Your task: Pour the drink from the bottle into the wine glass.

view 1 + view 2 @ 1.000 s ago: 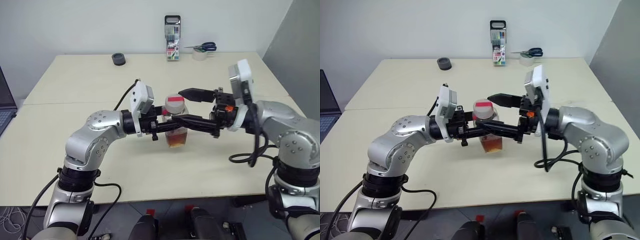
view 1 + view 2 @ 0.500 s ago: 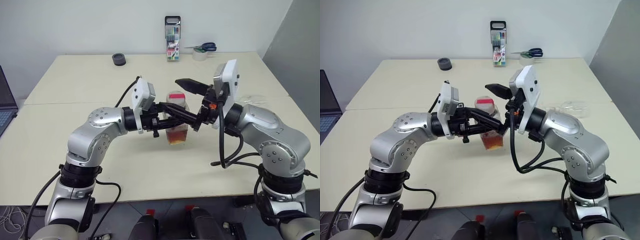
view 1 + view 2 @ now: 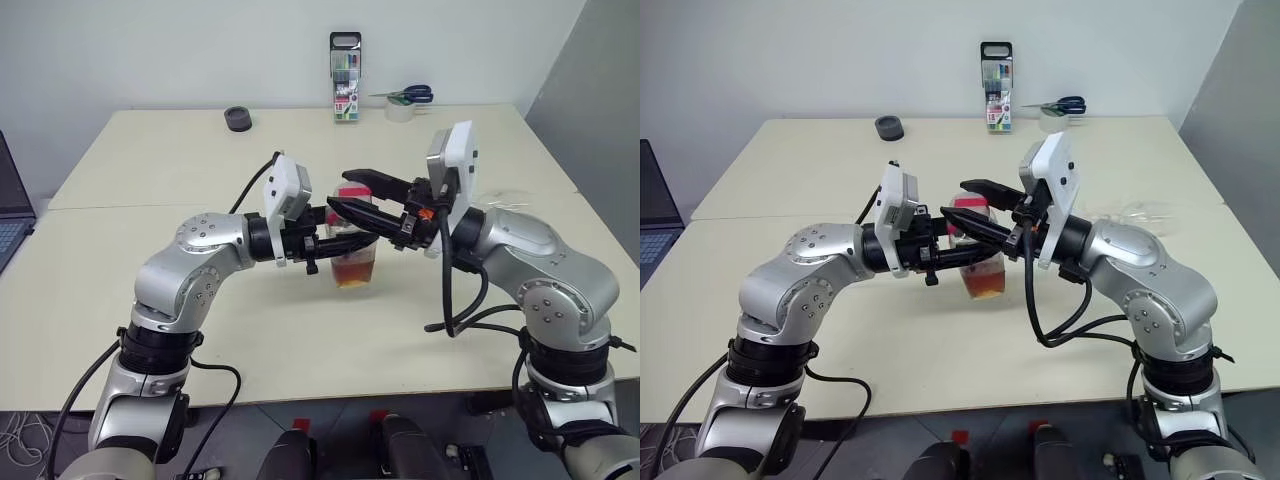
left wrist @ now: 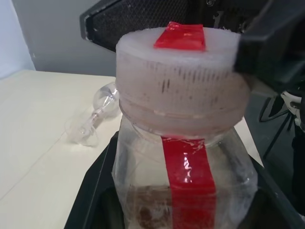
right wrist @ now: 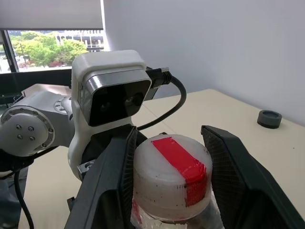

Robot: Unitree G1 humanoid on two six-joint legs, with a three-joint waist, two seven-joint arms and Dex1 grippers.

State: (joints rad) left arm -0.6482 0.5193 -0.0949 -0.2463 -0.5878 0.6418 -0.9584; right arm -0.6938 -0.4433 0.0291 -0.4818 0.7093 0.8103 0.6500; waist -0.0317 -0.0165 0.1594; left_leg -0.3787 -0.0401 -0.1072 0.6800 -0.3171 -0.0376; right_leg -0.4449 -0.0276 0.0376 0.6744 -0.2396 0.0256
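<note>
The bottle (image 4: 183,186) is showing clear, glossy plastic walls, faintly crinkled, with a shiny red tape strip running down its face. Its cap (image 5: 171,179) is looking matt and whitish, with fine ribbing around the side and scuffed dark specks, and a glossy red tape band is crossing its top. The drink (image 3: 352,271) is glowing translucent reddish-brown. The right gripper (image 5: 169,167) fingers are showing matt black plastic with a fine grained texture. The wine glass (image 4: 95,117) is lying clear and shiny on the table (image 3: 150,160), whose cream top is looking smooth and matt. At twelve o'clock on it, the marker case (image 3: 345,78) is gleaming like clear plastic.

Upright capped bottle (image 3: 354,258); toppled wine glass (image 4: 95,119).
</note>
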